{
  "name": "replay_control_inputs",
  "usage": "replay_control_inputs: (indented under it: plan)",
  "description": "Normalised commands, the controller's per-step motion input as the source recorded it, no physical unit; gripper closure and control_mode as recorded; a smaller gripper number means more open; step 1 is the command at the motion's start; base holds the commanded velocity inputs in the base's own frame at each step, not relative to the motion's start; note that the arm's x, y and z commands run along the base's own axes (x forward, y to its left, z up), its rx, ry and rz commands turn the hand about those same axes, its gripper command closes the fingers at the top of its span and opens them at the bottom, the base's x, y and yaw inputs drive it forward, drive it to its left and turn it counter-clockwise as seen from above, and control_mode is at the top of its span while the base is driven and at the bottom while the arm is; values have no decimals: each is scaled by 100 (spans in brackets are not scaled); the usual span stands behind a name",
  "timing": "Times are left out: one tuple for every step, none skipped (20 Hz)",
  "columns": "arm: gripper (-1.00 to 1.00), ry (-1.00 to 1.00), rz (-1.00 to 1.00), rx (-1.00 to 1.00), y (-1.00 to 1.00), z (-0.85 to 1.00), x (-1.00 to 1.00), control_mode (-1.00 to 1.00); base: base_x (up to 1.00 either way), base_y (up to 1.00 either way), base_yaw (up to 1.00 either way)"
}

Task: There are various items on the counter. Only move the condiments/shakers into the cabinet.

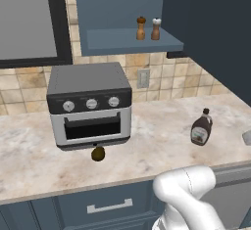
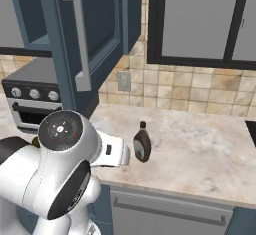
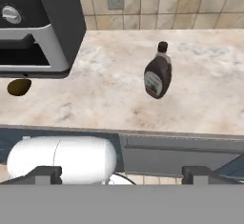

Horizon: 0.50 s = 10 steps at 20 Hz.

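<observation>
Wooden shakers, both of them, are already standing side by side on the cabinet shelf. Left to move is the syrup bottle, which is standing upright on the counter, well apart from the toaster oven and the small fruit at its front. Hanging back over the counter edge, the gripper is holding nothing, jaws spread wide.

Wide bare bench ahead of the hand around the upright syrup bottle; toaster oven and fruit crowding forward-left.
</observation>
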Motion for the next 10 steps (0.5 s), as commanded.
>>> replay_control_inputs:
  plan:
    - [-100,-14,26,5,-83,-6,0,-100,0,0,0]
    - [-100,-15,26,3,-80,-11,3,-100,0,0,0]
    - [-100,-16,25,1,-79,-13,21,-100,0,0,0]
    - [-100,-15,26,1,-81,-14,41,-100,0,0,0]
    - [-100,-14,24,0,-76,-14,61,-100,0,0,0]
    - [-100,-12,23,0,-74,-19,73,-100,0,0,0]
    - [-100,-10,21,0,-67,-21,81,-100,0,0,0]
    - [-100,0,22,3,-69,-24,88,-100,0,0,0]
    - [-100,0,21,3,-60,-28,89,-100,0,0,0]
    - [-100,0,20,3,-51,-26,82,-100,0,0,0]
